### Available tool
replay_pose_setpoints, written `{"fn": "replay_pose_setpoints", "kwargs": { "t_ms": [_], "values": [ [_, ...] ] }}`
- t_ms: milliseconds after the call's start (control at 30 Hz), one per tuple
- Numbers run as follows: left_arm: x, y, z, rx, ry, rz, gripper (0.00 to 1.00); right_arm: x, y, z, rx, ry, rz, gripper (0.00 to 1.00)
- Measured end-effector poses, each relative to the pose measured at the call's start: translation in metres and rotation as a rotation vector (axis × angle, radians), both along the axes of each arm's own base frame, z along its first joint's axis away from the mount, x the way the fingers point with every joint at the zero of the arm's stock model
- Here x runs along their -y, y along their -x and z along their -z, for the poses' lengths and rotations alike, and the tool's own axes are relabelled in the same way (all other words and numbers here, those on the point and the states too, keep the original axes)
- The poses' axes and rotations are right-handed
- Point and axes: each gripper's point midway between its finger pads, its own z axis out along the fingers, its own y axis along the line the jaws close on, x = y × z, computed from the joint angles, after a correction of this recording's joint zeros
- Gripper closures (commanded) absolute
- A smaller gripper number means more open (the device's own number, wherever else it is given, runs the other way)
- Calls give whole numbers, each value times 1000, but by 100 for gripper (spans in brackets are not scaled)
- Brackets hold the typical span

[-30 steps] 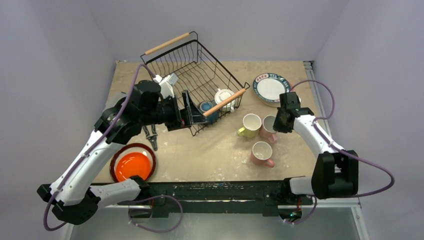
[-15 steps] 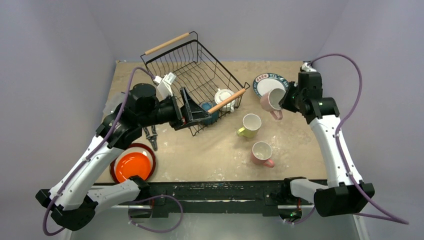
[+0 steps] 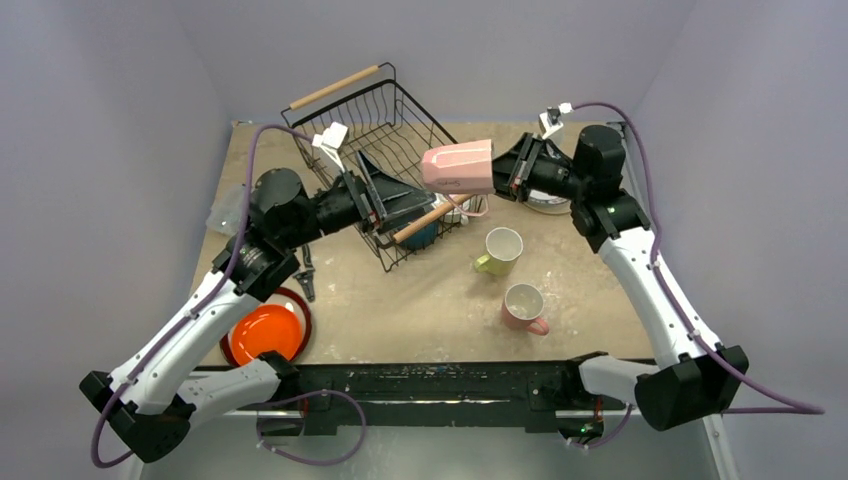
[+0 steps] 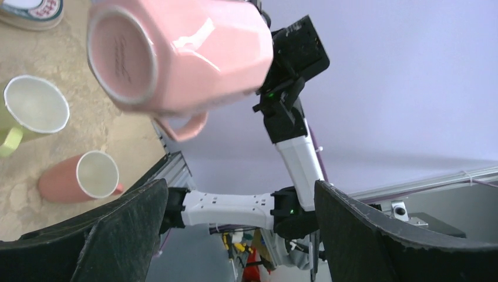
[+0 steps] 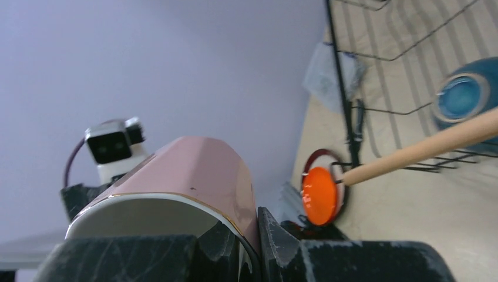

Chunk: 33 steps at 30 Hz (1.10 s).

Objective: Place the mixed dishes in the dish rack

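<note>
Surroundings: the dish rack (image 3: pixel 372 120) is sitting at an angle to the table (image 3: pixel 420 300) edges, far of centre. Its near wooden handle (image 3: pixel 428 216) is lying directly beneath the pink mug (image 3: pixel 458 167). The teal bowl (image 5: pixel 464 97) is lying inside the rack. The yellow-green mug (image 3: pixel 497 250) and the other pink mug (image 3: pixel 523 305) are standing upright on the table, near the rack and apart from each other. The orange plate (image 3: pixel 265 330) is resting on the dark red-rimmed plate (image 3: pixel 303 320) at near left, with black pliers (image 3: pixel 305 275) lying between it and the rack.

Views: overhead, the pink mug is hanging on its side in the air, base pointing left. The left wrist camera is showing its base and handle. Only the right wrist camera is showing the grip itself.

Pincers: the right gripper (image 5: pixel 246 235) is clamping the mug's wall at the rim, one finger inside and one outside. The left gripper (image 3: pixel 395 197) is standing wide apart over the rack, holding nothing; contact with the wires cannot be told
</note>
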Motion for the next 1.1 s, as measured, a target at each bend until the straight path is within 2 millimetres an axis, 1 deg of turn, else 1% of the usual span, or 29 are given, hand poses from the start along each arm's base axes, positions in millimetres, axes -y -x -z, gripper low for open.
{"fn": "replay_pose_setpoints", "kwargs": {
  "t_ms": [100, 200, 267, 367, 467, 567, 667, 833, 1033, 1100],
  "values": [
    [-2, -5, -15, 50, 43, -31, 5, -22, 18, -30, 7, -113, -91, 100],
    [-10, -8, -26, 92, 68, -74, 2, -32, 32, -57, 26, -212, -153, 100],
    [-18, -11, -35, 120, 85, -105, 2, -36, 39, -71, 30, -265, -177, 100],
    [-25, -16, -45, 154, 103, -130, 1, -41, 47, -82, 22, -321, -209, 100],
    [-22, -19, -55, 182, 114, -119, 1, -47, 54, -86, 0, -355, -240, 100],
    [-15, -22, -60, 203, 119, -92, 1, -52, 62, -88, -16, -372, -267, 100],
    [-11, -21, -66, 232, 117, -62, 3, -57, 67, -91, -24, -383, -287, 100],
    [-9, -15, -78, 292, 98, -30, 4, -66, 75, -90, -33, -388, -324, 100],
    [-8, -13, -72, 297, 63, -10, 4, -72, 74, -84, -50, -387, -338, 100],
    [-6, -14, -68, 289, 50, -2, 7, -73, 73, -81, -58, -385, -338, 100]
  ]
}}
